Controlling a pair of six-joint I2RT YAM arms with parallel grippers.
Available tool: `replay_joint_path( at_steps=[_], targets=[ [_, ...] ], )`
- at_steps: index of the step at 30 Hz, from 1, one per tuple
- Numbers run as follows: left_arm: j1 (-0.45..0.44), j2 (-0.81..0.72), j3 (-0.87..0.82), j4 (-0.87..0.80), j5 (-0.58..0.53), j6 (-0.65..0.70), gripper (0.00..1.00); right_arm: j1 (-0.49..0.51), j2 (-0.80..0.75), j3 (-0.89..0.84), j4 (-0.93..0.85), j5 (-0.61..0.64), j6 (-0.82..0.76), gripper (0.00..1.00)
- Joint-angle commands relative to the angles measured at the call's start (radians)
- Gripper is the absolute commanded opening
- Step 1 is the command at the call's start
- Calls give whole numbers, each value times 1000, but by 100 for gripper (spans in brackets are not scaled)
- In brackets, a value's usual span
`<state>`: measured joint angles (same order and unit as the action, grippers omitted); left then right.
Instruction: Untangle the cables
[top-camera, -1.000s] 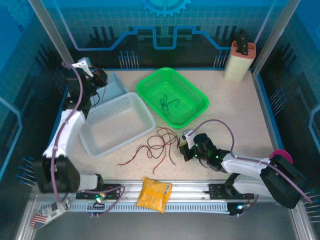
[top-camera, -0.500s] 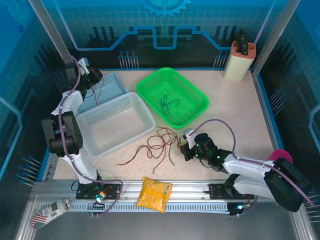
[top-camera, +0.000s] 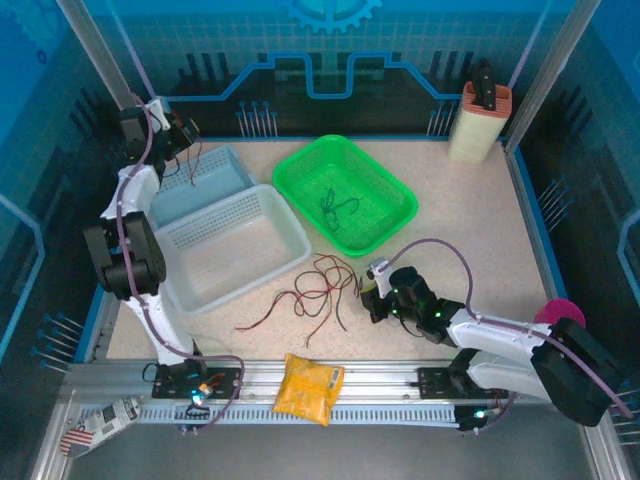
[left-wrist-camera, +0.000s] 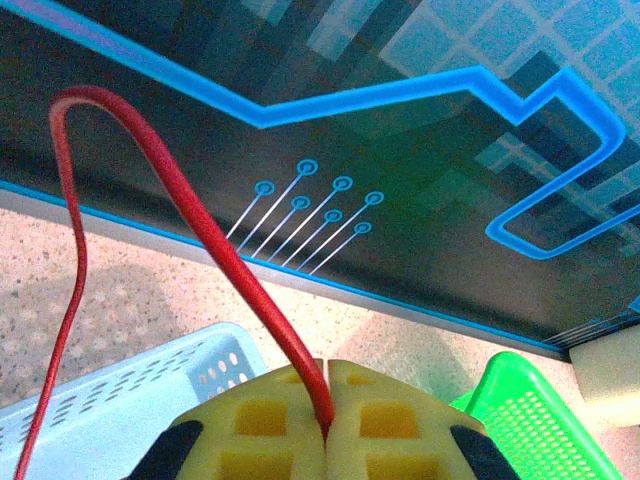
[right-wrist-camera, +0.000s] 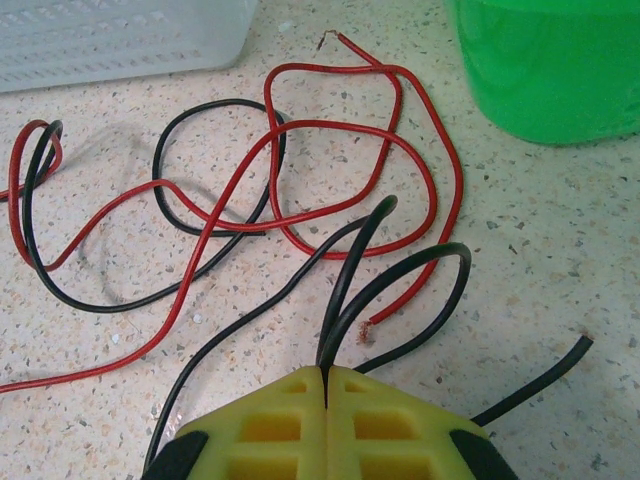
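A tangle of red and black cables (top-camera: 316, 290) lies on the table in front of the white basket (top-camera: 290, 228). My right gripper (top-camera: 368, 291) sits low at the tangle's right edge. In the right wrist view it (right-wrist-camera: 325, 375) is shut on a looped black cable (right-wrist-camera: 352, 262), with red cables (right-wrist-camera: 330, 130) spread beyond it. My left gripper (top-camera: 172, 136) is raised at the back left corner, above the light blue basket (top-camera: 232, 168). It (left-wrist-camera: 327, 378) is shut on a red cable (left-wrist-camera: 215, 235) that arches up and hangs down. A dark cable (top-camera: 338, 208) lies in the green basket (top-camera: 398, 186).
A yellow packet (top-camera: 308, 388) rests on the front rail. A beige holder (top-camera: 478, 122) stands at the back right corner. A pink object (top-camera: 560, 310) sits at the right edge. The blue back wall (left-wrist-camera: 420, 150) is close behind the left gripper.
The left arm has moved down and slightly back toward the back left corner, carrying the red cable with it. The right arm and the tangle have stayed put.
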<state>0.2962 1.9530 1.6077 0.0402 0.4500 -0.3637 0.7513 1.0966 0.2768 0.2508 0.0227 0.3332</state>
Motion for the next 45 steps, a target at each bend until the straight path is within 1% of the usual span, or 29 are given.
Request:
replay_joint_path(
  at_steps=[1, 2, 3, 4, 5, 6, 8, 10, 11, 13, 15, 16, 17, 19, 20, 21, 22, 24, 27, 28, 30, 31, 34, 36, 38, 42, 45],
  targets=[
    [-6, 6, -45, 17, 28, -1, 0, -5, -17, 24, -24, 6, 5, 0],
    [-6, 4, -54, 19, 33, -2, 0, -4, -17, 24, -25, 6, 3, 0],
    [-8, 5, -62, 20, 45, -1, 11, -5, -16, 25, -25, 6, 1, 0],
    [-7, 6, -66, 18, 66, -6, 40, -6, -17, 26, -27, 6, 1, 0],
    [-9, 7, -68, 20, 93, -4, 64, -5, -18, 28, -30, 6, 0, 0],
    [-11, 5, -70, 25, 117, 7, 98, -5, -18, 30, -31, 6, -2, 0],
    [-14, -16, -72, 28, 122, 25, 99, -5, -19, 32, -33, 6, -4, 0],
    [-13, -53, -89, 51, 113, 7, 99, -5, -24, 32, -37, 8, -5, 0],
    [-11, -83, -99, 63, 128, -11, 99, -5, -27, 32, -41, 8, -5, 0],
    [-14, -151, -108, 26, 132, -37, 99, -6, -38, 32, -51, 15, -6, 0],
    [-18, -249, -143, -18, 103, -42, 99, -6, -53, 31, -59, 24, -11, 0],
    [-26, -306, -168, -62, 56, -28, 99, -6, -59, 31, -59, 26, -19, 0],
    [-42, -358, -179, -150, -40, 14, 99, -6, -65, 31, -61, 25, -29, 0],
    [-82, -381, -102, -419, -215, 145, 99, -8, -70, 39, -76, 23, -44, 0],
    [-83, -367, -54, -532, -233, 180, 99, -9, -70, 44, -82, 19, -52, 0],
    [-76, -361, -32, -591, -235, 188, 99, -10, -68, 45, -84, 14, -56, 0],
    [-72, -370, -33, -618, -226, 193, 99, -12, -65, 47, -86, 8, -61, 0],
    [-74, -428, -93, -596, -191, 207, 99, -16, -56, 50, -86, -1, -65, 0],
    [-83, -548, -213, -519, -77, 182, 99, -21, -53, 56, -86, -24, -70, 0],
    [-97, -584, -248, -493, -21, 176, 99, -23, -57, 56, -86, -36, -75, 0],
    [-145, -644, -314, -450, 75, 174, 96, -30, -71, 58, -87, -66, -88, 0],
    [-182, -674, -356, -423, 107, 168, 94, -36, -84, 61, -94, -88, -98, 0],
    [-297, -756, -490, -330, 158, 130, 86, -48, -135, 76, -156, -120, -141, 0],
    [-368, -799, -568, -277, 191, 123, 85, -60, -184, 86, -204, -137, -175, 0],
    [-429, -832, -640, -237, 219, 142, 84, -79, -231, 84, -225, -157, -203, 0],
    [-524, -828, -705, -247, 265, 230, 84, -162, -306, 85, -257, -246, -238, 0],
    [-555, -805, -701, -287, 272, 267, 84, -226, -352, 108, -294, -316, -244, 0]
  ],
)
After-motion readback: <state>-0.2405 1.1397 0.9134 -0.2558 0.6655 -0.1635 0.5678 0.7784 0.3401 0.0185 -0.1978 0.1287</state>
